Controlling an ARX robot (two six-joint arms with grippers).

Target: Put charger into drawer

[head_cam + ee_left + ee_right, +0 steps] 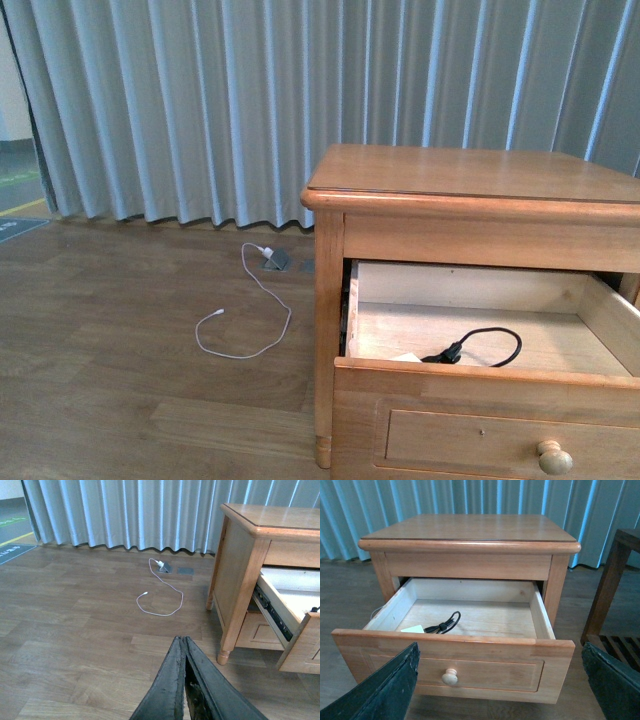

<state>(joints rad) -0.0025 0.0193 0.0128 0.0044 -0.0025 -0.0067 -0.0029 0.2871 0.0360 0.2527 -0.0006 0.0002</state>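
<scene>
Since the charger [408, 356] lies inside the drawer [500, 372], the task looks as good as done. At most a push to close it remains, by my guess.

Risks, left first:
- **White cable:** the white cable [262, 318] lies loose on the floor [120, 380], well apart from the nightstand [470, 175]. It could get taken for the charger if anything re-targets.
- **Left gripper:** the left gripper [182, 645] is pinched tight and holds nothing. It hangs over bare floor, so little risk there.
- **Charger:** it sits at the drawer's front-left corner, just behind the front wall, its white body mostly hidden in front view. Its black cable [492, 346] loops toward the middle, flat on the drawer bottom. A hard shove shut could slide it about or throw the loop against a side wall and pinch it. I can't tell how freely the cable lies.
- **Right gripper:** the right gripper [500, 649] is spread wide and empty, facing the drawer front above the knob [450, 676]. Driving forward off-centre could clip the front rim or skew the drawer.

Other stuff:
- The curtain [200, 100] runs along the back.
- A grey floor socket [278, 261] takes the white cable's plug.
- A dark wooden rack [612, 580] stands just right of the nightstand and narrows the room for the right arm.

Nothing blocks the drawer opening.
</scene>
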